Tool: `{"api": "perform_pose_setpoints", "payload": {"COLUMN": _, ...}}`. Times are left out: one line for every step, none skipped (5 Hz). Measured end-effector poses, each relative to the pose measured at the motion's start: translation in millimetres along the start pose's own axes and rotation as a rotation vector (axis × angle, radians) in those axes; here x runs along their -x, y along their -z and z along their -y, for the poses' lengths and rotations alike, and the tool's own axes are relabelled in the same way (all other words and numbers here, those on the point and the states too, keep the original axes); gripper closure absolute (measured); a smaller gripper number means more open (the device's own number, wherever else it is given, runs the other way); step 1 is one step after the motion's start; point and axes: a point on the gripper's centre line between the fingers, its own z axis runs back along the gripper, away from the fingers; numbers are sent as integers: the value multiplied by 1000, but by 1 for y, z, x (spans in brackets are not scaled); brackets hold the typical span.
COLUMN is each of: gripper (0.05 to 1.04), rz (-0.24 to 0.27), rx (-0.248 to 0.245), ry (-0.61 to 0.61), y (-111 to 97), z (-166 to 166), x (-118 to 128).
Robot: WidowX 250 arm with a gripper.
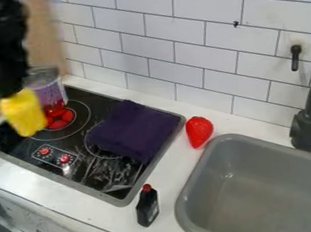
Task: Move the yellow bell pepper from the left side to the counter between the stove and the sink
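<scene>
At the upper left, the black gripper hangs over the stove's left part, shut on a yellow block-like object that tilts a little below it. Just behind and to the right of the yellow object stands a metallic pot or can with a purplish side, by a red-marked burner. A dark purple cloth lies folded over the right part of the black stovetop.
On the counter, a red strawberry-shaped toy sits behind a small black bottle with a red cap. To the right are a grey sink and dark faucet; a tiled wall rises behind.
</scene>
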Motion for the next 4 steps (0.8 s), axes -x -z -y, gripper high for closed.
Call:
{"api": "perform_pose_setpoints", "payload": {"gripper": 996, "rz": 15, "rx": 67, "ry": 77, "y": 5, "z": 39, "x": -30}}
{"api": "perform_pose_setpoints", "payload": {"gripper": 996, "rz": -17, "rx": 104, "ry": 122, "y": 7, "z": 72, "x": -51}}
{"api": "perform_pose_setpoints", "payload": {"gripper": 996, "rz": -59, "rx": 117, "ry": 158, "y": 2, "z": 105, "x": -59}}
{"api": "perform_pose_setpoints", "payload": {"gripper": 996, "rz": -112, "rx": 64, "ry": 194, "y": -13, "z": 137, "x": -60}}
